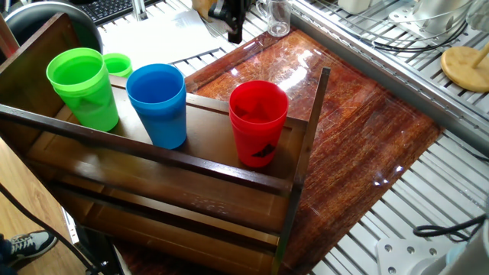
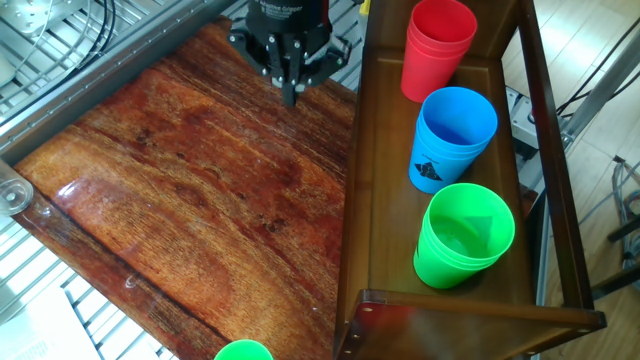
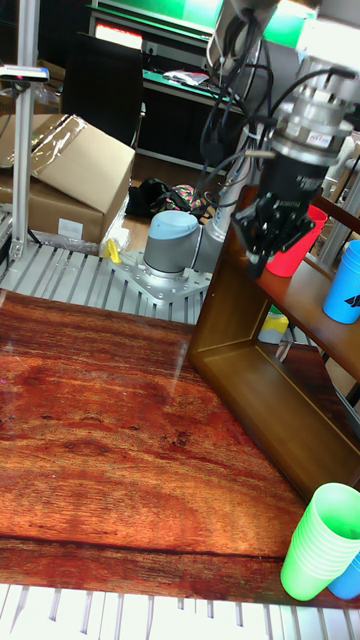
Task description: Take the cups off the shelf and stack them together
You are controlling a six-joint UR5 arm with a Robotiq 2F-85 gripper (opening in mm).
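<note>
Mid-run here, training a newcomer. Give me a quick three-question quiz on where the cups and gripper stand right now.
1. True or false: the red cup has already left the shelf.
2. Which cup stands between the other two on the shelf: A red, B blue, C green?
3. Fill in: the gripper hangs above the ____, holding nothing.

Key
1. False; all three stand on the shelf.
2. B, the blue cup, with the green cup at the other end.
3. tabletop.
</note>
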